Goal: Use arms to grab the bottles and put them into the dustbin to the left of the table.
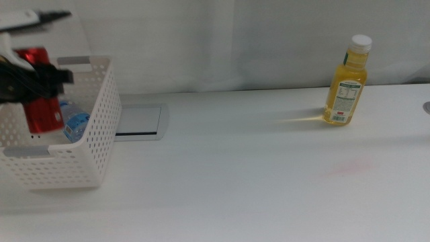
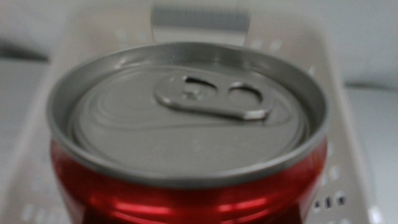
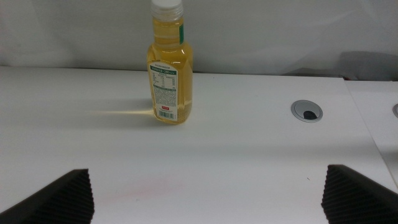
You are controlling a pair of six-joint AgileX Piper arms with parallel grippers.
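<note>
A: The left claw (image 1: 30, 81) is up over the dustbin (image 1: 101, 128) at the left end of the desk (image 1: 235, 168), and it is pinching a red can (image 1: 41, 101), not a bottle. The dark jaws clamp the can's sides, and the can hangs upright with its lower part already below the dustbin's rim.

B: The left wrist view confirms it: the can's silver lid and pull tab (image 2: 211, 99) fill the picture, right under the claw, with the perforated white dustbin wall blurred beyond it. The jaws themselves are hidden there.

A: Just beside the can, lower down inside the dustbin, lies the water bottle (image 1: 75, 122), blue label showing, tipped against the wall.

B: And the right claw (image 3: 205, 199)? It doesn't show in the middle view. In its own wrist view the two dark jaws stand spread wide apart, nothing between them, high over the bare desk.

A: Ahead of that spread claw, well apart from it, the yellow juice bottle (image 3: 169, 68) stands upright on the desk, white cap on. A round grey cable port (image 3: 306, 110) sits off to one side of it.

B: And a grey plate (image 1: 140, 122) lies flush in the desk just beside the dustbin.
</note>
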